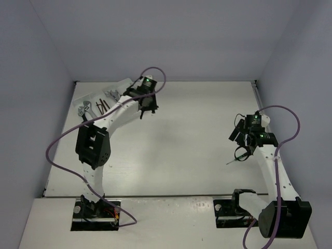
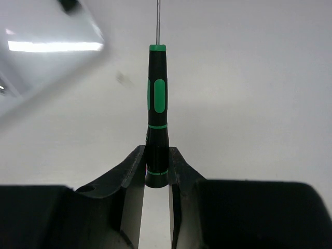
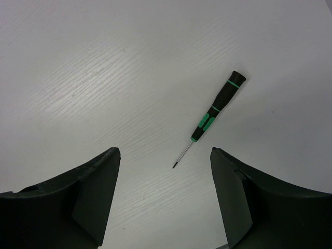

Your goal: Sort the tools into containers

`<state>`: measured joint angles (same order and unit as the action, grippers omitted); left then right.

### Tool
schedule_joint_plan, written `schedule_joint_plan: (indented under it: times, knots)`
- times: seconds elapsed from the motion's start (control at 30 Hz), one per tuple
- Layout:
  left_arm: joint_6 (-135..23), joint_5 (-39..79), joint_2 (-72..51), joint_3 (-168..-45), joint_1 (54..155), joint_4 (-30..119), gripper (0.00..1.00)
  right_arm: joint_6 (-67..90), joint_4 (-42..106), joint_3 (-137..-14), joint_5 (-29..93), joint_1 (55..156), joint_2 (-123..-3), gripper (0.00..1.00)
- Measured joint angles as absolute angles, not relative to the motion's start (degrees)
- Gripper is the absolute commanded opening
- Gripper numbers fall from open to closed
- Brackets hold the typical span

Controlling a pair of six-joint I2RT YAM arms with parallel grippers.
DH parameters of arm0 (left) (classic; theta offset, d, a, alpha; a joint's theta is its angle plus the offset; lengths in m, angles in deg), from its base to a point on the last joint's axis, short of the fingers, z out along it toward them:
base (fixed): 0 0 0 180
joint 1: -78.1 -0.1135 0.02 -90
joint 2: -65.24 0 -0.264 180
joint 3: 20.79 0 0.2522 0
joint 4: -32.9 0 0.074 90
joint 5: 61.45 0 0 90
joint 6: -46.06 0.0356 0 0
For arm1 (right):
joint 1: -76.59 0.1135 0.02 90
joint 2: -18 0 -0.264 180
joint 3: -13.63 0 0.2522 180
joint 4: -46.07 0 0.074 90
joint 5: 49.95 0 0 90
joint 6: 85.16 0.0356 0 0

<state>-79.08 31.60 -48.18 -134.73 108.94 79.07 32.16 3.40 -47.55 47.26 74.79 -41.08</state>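
Note:
My left gripper (image 2: 156,155) is shut on the butt end of a black screwdriver with green marks (image 2: 157,98), whose shaft points away from me. In the top view this gripper (image 1: 148,107) hangs over the table just right of the white tray (image 1: 78,97). The tray holds silver wrenches (image 1: 84,110) and dark hex keys (image 1: 102,105); the left arm hides part of it. My right gripper (image 3: 165,155) is open and empty above a second black and green screwdriver (image 3: 213,110) lying on the table, also seen in the top view (image 1: 234,160) below the right gripper (image 1: 239,139).
A corner of the tray (image 2: 46,52) shows blurred at the upper left of the left wrist view. Grey walls close the table at the back and both sides. The purple cables loop beside both arms.

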Motion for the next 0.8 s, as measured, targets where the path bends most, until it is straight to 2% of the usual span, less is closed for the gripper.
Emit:
schedule_joint_plan:
  times: [0.17, 0.37, 0.53, 0.6, 0.67, 0.8]
  knots:
    - [-77.26, 31.76, -51.47, -143.43, 97.81, 80.5, 0.0, 34.22, 3.45, -47.26, 48.63, 73.39, -43.23, 0.65]
    - [-74.8, 31.25, -63.15, -154.86, 92.01, 82.89, 0.02, 37.03, 3.69, -46.43, 50.2, 69.95, -44.52, 0.63]
    - [-74.28, 29.54, -70.96, -159.71, 90.81, 85.26, 0.18, 38.76, 3.82, -45.49, 50.18, 66.14, -45.95, 0.63]
    - [-74.12, 28.45, -72.58, -160.82, 90.48, 85.99, 0.31, 39.29, 3.9, -45.04, 50.15, 64.42, -46.58, 0.63]
    - [-73.96, 27.16, -73.17, -161.53, 90.18, 86.32, 0.41, 39.63, 3.88, -44.67, 50.19, 63.05, -46.98, 0.63]
    - [-72.86, 25.22, -71.98, -161.71, 90.13, 86.72, 0.49, 41.0, 4.12, -44.14, 50.36, 61.44, -48.07, 0.61]
